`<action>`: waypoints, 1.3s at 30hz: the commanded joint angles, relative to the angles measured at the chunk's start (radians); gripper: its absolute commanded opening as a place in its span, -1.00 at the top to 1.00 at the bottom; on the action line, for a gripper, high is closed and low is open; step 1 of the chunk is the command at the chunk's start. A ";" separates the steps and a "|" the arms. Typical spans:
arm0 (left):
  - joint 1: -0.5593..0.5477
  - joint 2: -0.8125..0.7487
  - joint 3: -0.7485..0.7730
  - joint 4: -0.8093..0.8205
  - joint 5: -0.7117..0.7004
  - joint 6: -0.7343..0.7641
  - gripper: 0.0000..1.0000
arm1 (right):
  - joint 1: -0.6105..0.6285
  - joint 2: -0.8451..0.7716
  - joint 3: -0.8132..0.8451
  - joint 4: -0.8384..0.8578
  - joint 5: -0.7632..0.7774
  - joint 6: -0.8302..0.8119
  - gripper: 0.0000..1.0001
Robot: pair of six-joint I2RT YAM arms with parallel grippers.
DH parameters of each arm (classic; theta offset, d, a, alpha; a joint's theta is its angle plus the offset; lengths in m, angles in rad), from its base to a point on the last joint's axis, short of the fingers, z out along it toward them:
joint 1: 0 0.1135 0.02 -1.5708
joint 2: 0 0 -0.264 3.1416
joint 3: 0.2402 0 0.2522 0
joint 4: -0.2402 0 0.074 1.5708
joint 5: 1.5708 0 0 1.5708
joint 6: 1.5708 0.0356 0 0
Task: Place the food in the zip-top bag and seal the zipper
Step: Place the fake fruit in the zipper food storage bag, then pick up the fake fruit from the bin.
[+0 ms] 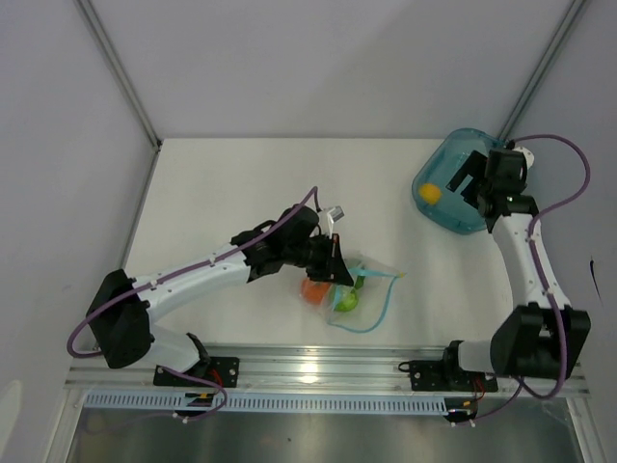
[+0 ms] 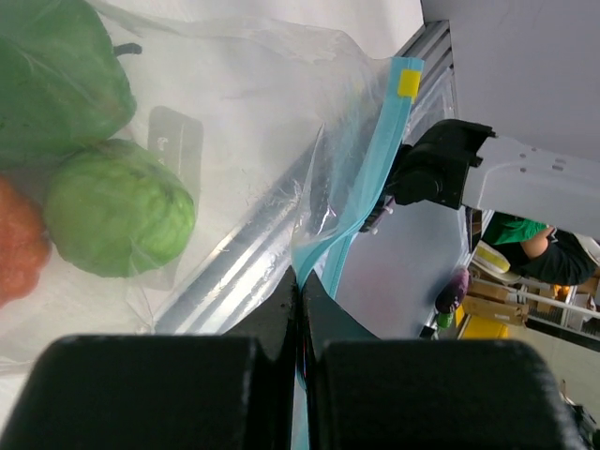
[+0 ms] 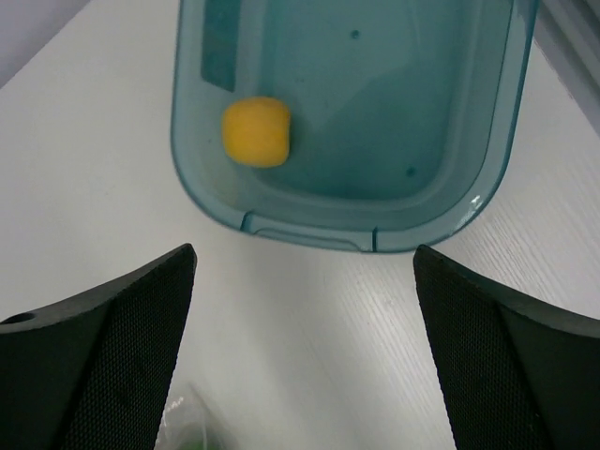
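Note:
The clear zip-top bag (image 1: 371,289) lies near the table's front edge, with an orange-red piece of food (image 1: 313,288), a light green one (image 1: 345,301) and a dark green one (image 1: 359,282) inside. My left gripper (image 1: 339,265) is shut on the bag's mouth edge. The left wrist view shows its jaws (image 2: 300,286) pinched on the blue-teal zipper (image 2: 375,178), beside the light green food (image 2: 117,220). A yellow piece of food (image 3: 255,131) sits in the teal bowl (image 3: 309,234). My right gripper (image 3: 305,272) hangs open above the bowl's near rim, holding nothing.
The teal bowl (image 1: 434,207) stands at the back right of the white table. A metal rail (image 1: 318,367) runs along the front edge, close to the bag. A corner of the bag (image 3: 183,422) shows at the bottom of the right wrist view.

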 commanded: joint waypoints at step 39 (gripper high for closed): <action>0.007 0.112 -0.019 0.124 0.140 0.022 0.99 | -0.112 0.794 0.311 0.257 -0.506 0.130 -0.29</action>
